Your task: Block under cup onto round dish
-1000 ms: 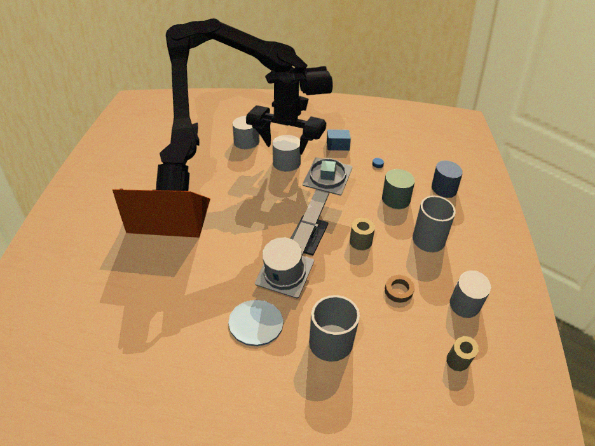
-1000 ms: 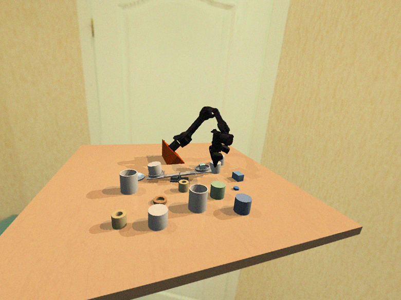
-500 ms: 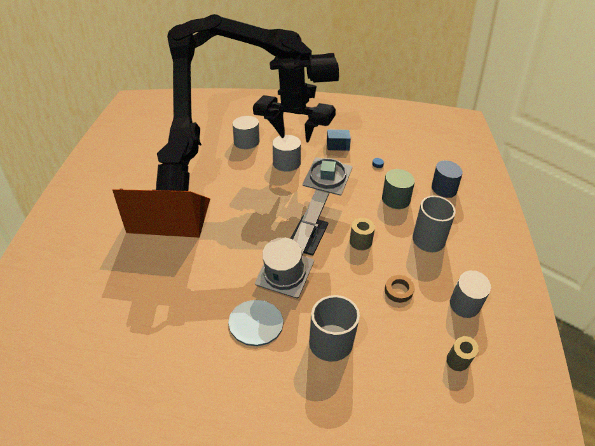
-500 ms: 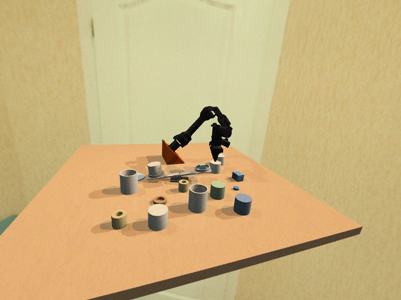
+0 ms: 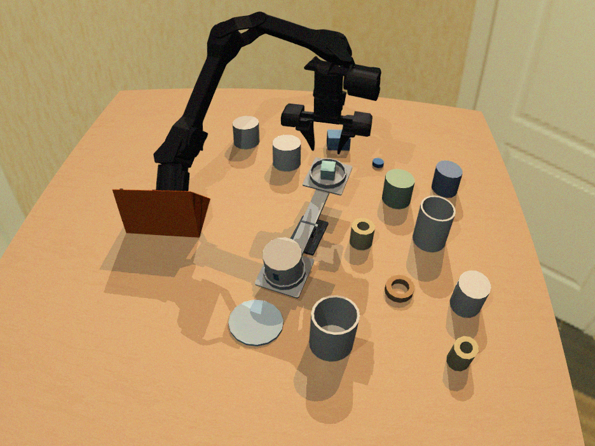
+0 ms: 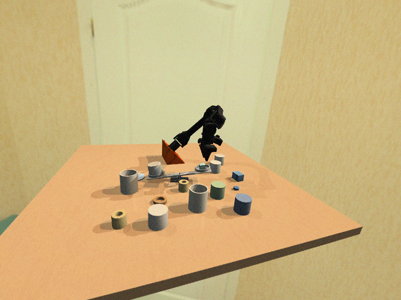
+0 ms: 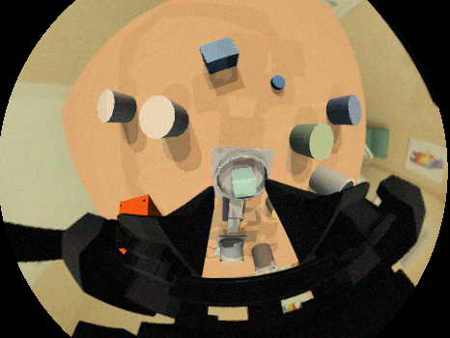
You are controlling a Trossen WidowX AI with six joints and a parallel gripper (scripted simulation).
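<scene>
I found the pincer [image 5: 327, 143] parted and empty above the green block [image 5: 328, 169] on the balance pan [image 5: 342, 186] at upper centre; an off-centre descent risked tipping the beam, disturbing the remaining cup [image 5: 281, 262].

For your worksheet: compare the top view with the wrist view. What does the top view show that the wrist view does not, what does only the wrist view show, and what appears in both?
Only the top view shows the round dish, the whole arm with its open, empty hand above the table, and the two small yellow rings and the brown ring.

Only the wrist view looks straight down between the fingers at the balance, with room walls at its edges.

Both show the uncovered pale green block on the far pan, the still-covered cup on the near pan, the set-aside cup and the blue cube.
</scene>
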